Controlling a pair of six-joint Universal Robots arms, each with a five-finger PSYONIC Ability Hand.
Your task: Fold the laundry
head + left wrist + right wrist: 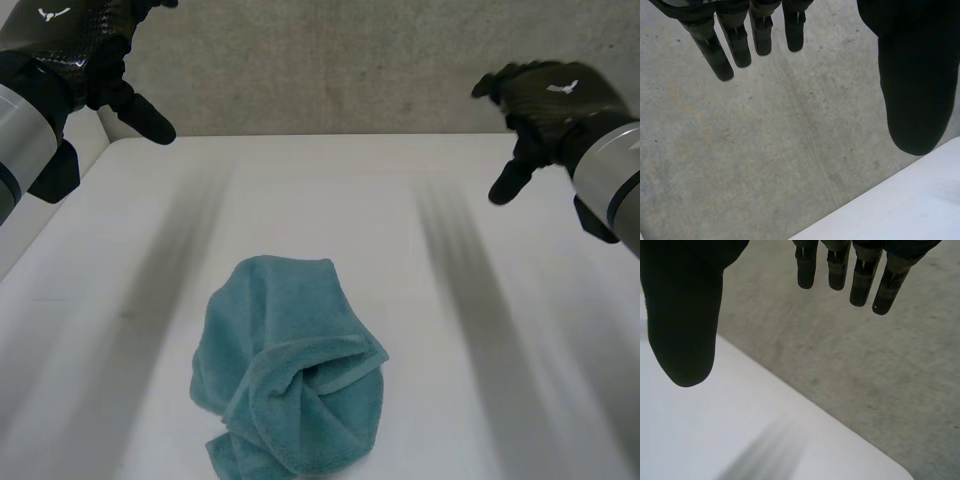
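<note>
A teal towel (292,370) lies crumpled in a heap on the white table (330,200), near its front edge and a little left of the middle. My left hand (92,55) hangs high over the table's far left corner, open, holding nothing. Its straight fingers (725,40) and thumb (915,75) point out past the table's edge. My right hand (545,105) hovers above the far right side, also open and empty, with its fingers (860,275) straight and its thumb (685,315) spread apart. Both hands are well away from the towel.
Beyond the table's far edge (900,205) is a grey concrete floor (765,150). The table's far right corner (840,440) lies under my right hand.
</note>
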